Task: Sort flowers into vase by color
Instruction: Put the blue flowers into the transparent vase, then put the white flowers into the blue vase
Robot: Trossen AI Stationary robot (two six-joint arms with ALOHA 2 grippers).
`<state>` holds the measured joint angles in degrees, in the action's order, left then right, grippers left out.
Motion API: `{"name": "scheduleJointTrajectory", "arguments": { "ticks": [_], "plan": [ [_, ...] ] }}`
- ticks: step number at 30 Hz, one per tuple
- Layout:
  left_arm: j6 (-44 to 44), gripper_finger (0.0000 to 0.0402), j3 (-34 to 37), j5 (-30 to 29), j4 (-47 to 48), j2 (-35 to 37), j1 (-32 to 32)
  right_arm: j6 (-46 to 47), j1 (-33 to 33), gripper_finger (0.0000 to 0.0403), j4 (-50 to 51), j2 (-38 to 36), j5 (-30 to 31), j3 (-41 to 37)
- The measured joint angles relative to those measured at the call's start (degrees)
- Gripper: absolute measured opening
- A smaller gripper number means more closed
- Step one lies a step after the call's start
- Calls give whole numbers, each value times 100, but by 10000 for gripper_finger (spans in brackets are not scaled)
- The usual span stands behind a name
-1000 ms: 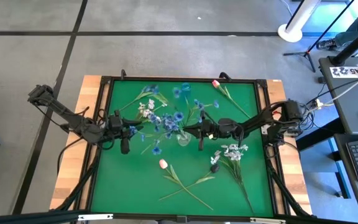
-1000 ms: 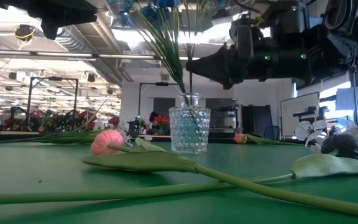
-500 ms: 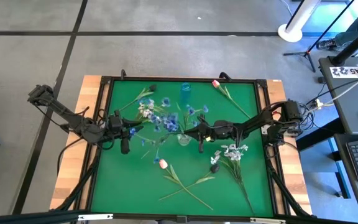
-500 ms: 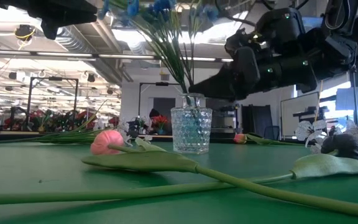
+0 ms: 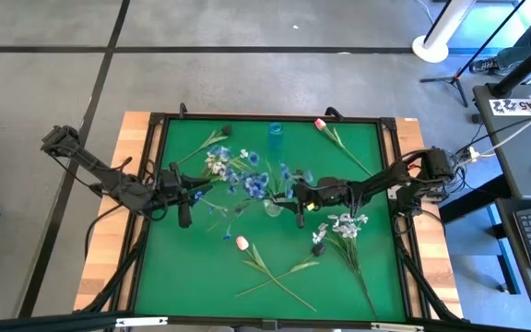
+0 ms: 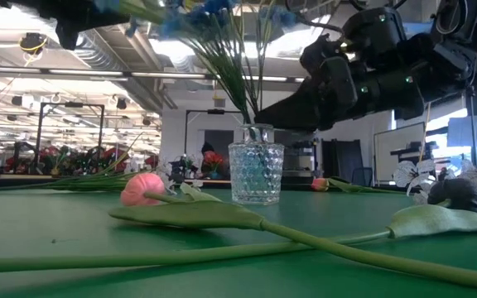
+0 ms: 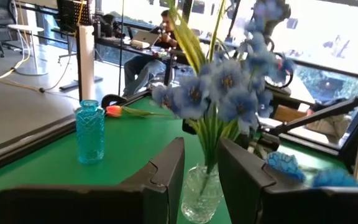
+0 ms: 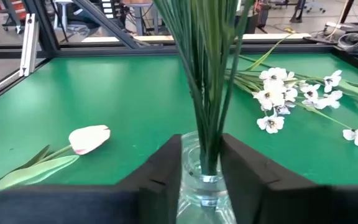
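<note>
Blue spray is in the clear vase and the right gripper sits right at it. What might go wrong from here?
1. The right gripper hangs close to the clear vase; pulling away carelessly might tip it.
2. The tall blue flowers lean sideways and may topple the vase.
3. The left gripper, also near, could snag the blossoms.

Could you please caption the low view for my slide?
Blue flowers stand in a clear glass vase; a pink tulip lies on the green table.

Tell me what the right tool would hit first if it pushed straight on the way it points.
Most likely the clear glass vase holding the blue flowers. The right tool points straight at it with fingers slightly apart, the vase's neck showing between them.
</note>
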<state>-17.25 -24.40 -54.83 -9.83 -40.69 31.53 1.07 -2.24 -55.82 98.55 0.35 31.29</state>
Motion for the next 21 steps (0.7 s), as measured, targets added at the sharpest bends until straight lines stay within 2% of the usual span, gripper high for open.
{"name": "scheduleJointTrajectory", "arguments": {
  "ticks": [5, 10, 14, 21],
  "plan": [
    [132, 92, -4, -2, -193, 22, 0, 14, 0, 167, 678, -419, -1, 0],
    [139, 92, -99, -2, -196, 24, 0, 15, 0, 204, 1304, -887, -1, 0],
    [311, 92, -238, -4, -175, 25, 16, 14, -4, 217, 1881, -1319, 0, 0],
    [881, 92, -682, -156, -125, 236, 170, 63, -4, 217, 3367, -2351, -1, 0]
  ]
}}
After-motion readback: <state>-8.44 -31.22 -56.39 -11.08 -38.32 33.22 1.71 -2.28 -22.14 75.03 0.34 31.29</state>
